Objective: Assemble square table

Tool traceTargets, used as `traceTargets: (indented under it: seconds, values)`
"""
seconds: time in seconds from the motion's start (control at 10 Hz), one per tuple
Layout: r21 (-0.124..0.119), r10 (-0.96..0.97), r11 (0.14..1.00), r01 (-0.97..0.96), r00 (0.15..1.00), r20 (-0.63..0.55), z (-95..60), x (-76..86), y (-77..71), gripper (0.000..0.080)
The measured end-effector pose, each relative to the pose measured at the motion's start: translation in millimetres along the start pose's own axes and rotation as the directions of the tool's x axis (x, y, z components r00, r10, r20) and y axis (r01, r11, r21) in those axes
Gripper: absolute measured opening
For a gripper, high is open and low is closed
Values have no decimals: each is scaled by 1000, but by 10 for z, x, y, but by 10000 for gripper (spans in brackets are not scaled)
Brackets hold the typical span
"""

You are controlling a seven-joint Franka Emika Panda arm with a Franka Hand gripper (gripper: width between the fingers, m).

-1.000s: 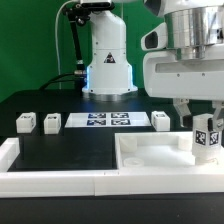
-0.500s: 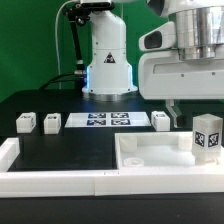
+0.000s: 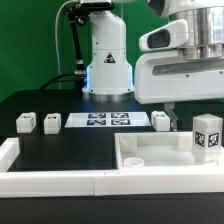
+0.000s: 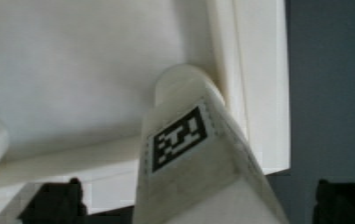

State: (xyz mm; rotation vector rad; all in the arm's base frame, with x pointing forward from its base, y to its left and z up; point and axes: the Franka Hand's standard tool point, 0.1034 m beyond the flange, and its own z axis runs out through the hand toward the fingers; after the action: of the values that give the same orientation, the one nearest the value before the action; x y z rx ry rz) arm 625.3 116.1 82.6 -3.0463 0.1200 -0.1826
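Lying loose: first leg [image 3: 25, 122] and second leg [image 3: 51, 122] at the exterior view's left of the tabletop [image 3: 85, 145]; third leg [image 3: 161, 121] to the right of the marker board [image 3: 105, 121].
Panel: square panel [image 3: 150, 160], front, toward the exterior view's right.
Upright leg: fourth leg [image 3: 208, 132] in the panel's near right corner, long axis vertical.
End effector: end effector [image 4: 200, 198] directly above it, fingers wide apart, gripping nothing.

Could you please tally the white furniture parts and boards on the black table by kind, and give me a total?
Square panel: 1
Block legs: 4, three of them loose and one standing in a corner of the panel
Marker board: 1
Total: 6
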Motion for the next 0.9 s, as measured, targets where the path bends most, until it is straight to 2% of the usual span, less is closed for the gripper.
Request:
traceTargets:
  seconds: [0.3,0.5,0.6,0.7,0.8,0.9]
  values:
    - [2,-249,969,249,969,11,4,1,3,649]
    - [3,-307,952,307,952,11,5,-1,1,628]
    - [3,-347,938,347,938,10,5,1,9,500]
    - [4,-340,940,340,940,10,6,1,9,500]
    - [4,-340,940,340,940,10,6,0,9,327]
    - [4,-340,940,340,940,10,6,0,9,291]
